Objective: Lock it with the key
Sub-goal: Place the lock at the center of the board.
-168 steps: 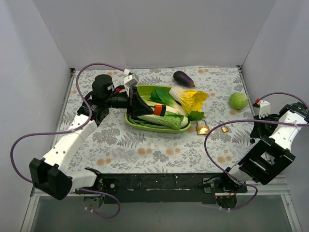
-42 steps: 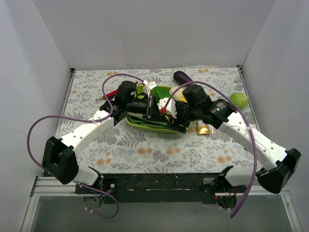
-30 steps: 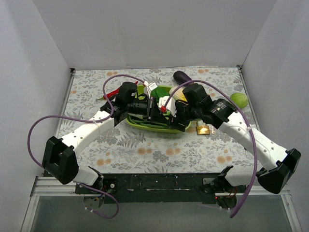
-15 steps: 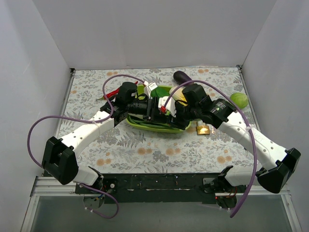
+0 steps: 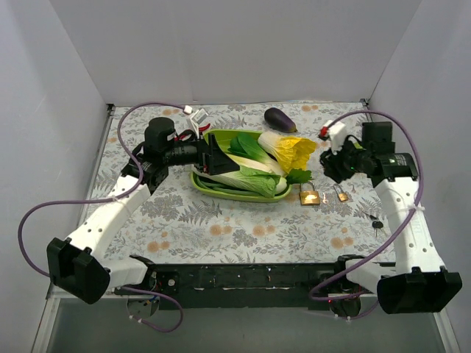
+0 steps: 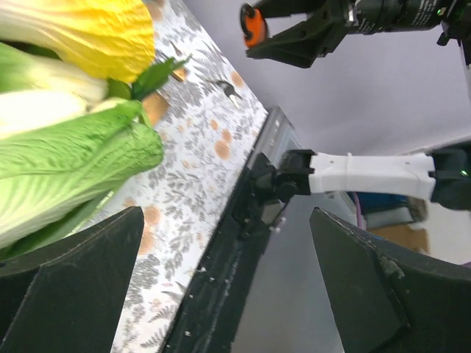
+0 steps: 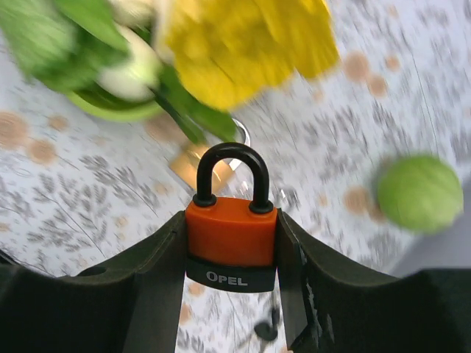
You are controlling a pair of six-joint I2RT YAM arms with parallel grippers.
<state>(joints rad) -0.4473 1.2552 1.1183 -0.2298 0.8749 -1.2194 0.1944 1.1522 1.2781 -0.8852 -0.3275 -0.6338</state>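
An orange padlock [image 7: 232, 232] with a black shackle and a black base sits upright between the fingers of my right gripper [image 7: 230, 220], which is shut on its sides. From above, that gripper [image 5: 326, 143] hangs over the mat's right part, the orange padlock [image 5: 322, 134] at its tip. A small dark key [image 5: 375, 220] lies on the mat near the right arm and shows blurred as the key [image 7: 265, 329] under the padlock. My left gripper [image 5: 215, 156] is over the tray's left end. In its wrist view the left gripper [image 6: 227, 279] is wide open and empty.
The green tray [image 5: 221, 193] holds leafy vegetables [image 5: 257, 165]. Two brass padlocks [image 5: 309, 195] lie on the mat right of it. An eggplant [image 5: 280, 118] lies behind the tray. A green cabbage [image 7: 419, 193] sits at the right. White walls enclose the mat.
Both arms have drawn apart from the middle of the tray. The left gripper has opened and moved back left. The right arm has swung right and up, carrying the orange padlock.
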